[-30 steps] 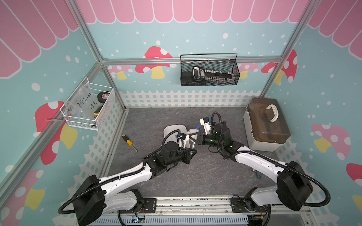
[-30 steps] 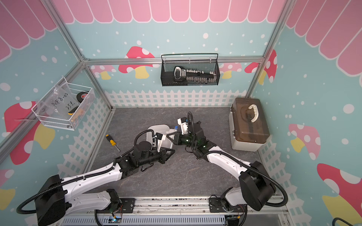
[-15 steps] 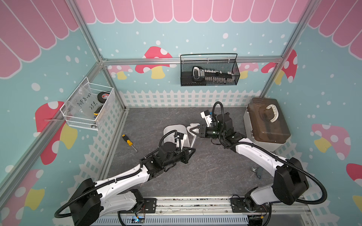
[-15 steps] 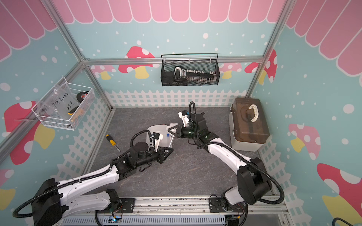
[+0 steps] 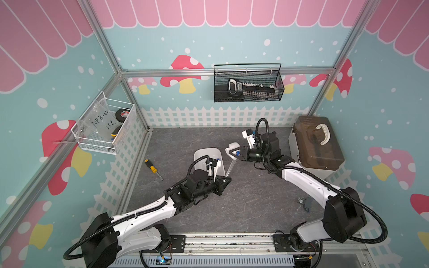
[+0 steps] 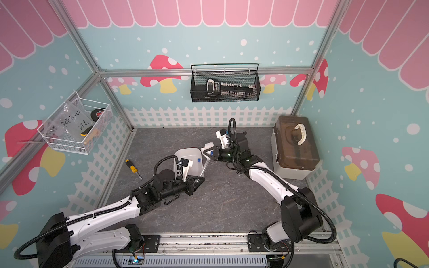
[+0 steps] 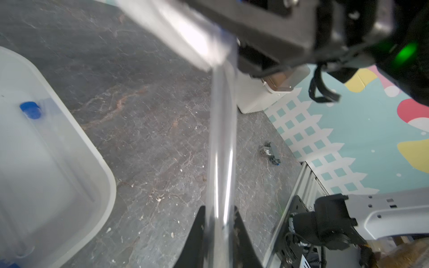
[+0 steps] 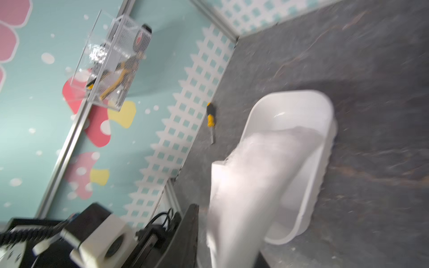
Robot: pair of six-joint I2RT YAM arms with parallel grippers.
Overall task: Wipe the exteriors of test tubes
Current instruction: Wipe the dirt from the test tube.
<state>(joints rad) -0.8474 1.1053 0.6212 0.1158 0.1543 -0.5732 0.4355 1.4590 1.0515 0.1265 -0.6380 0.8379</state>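
The left claw [image 5: 225, 180] is closed on the low end of a test tube [image 5: 231, 167], just beside the tray [image 5: 205, 153]. The right claw [image 5: 232, 153] pinches a white cloth [image 5: 232, 146] at its capped end. A second test tube [image 7: 34, 113] lies inside the tray.

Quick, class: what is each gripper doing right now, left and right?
Left gripper: closed on a test tube.
Right gripper: closed on a white cloth, at the tube's blue-capped end.

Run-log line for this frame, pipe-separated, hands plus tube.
left hand: shut on test tube, uncapped end | right hand: shut on white cloth at capped end | test tube slanted beside white tray
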